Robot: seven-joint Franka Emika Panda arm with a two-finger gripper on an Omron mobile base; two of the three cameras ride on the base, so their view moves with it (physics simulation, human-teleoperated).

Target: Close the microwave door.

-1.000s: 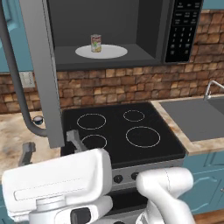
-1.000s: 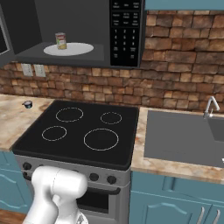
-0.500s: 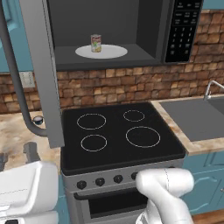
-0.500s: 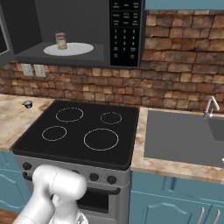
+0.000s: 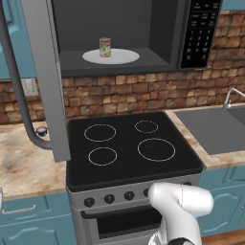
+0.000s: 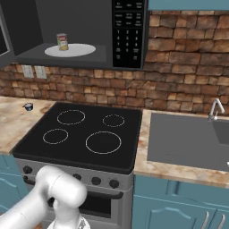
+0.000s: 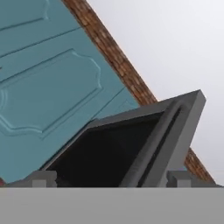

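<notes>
From the base cameras I see the microwave (image 5: 119,36) mounted above the black stove (image 5: 129,148), its dark cavity exposed. The microwave door (image 5: 45,76) stands swung wide open off the left edge of the microwave, edge-on in the left base view, and its long curved handle (image 5: 16,91) runs down the outer face and hooks back into the door's lower end, above the counter left of the stove. Through the hand camera I look at the door's dark glass window (image 7: 109,153) tilted across the frame, with a teal cabinet door (image 7: 52,78) and a strip of brick wall (image 7: 118,65) behind it. To the right of the microwave's cavity sits the black keypad panel (image 6: 127,33). A sink (image 6: 188,138) lies in the counter right of the stove. Inside the microwave a white turntable plate (image 5: 111,56) carries a small can (image 5: 105,47), upright, left of the plate's centre. The gripper (image 7: 109,178) shows just two grey fingertips (image 7: 43,178) low in the hand view, set wide apart with nothing between them.
</notes>
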